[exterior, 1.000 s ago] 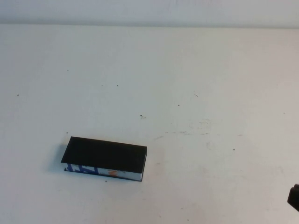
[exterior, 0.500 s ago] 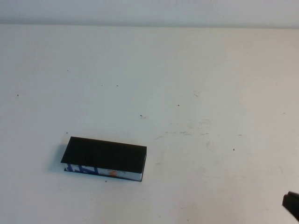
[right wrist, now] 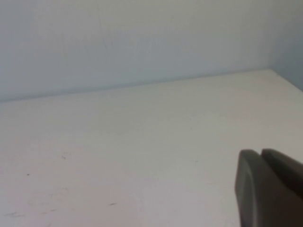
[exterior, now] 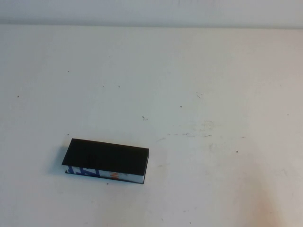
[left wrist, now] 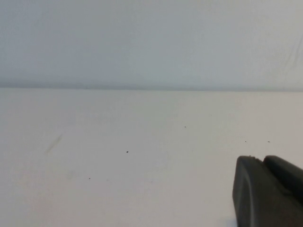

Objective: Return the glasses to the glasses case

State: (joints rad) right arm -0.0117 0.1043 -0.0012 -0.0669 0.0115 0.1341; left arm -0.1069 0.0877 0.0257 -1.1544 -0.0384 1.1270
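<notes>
Glasses case (exterior: 106,163) lies shut near table's (exterior: 199,75) front-left edge; both hands (left wrist: 267,194) (right wrist: 270,189) apparently closed, over bare tabletop.

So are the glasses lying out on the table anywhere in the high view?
No, the high view shows only the closed black glasses case on the white table, with no glasses in sight.

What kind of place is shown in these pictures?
Probably a plain robot test bench, not a home. A bare white table with small dark specks meets a blank pale wall; only a flat black rectangular glasses case lies there. Only the left claw has stayed in place.
</notes>
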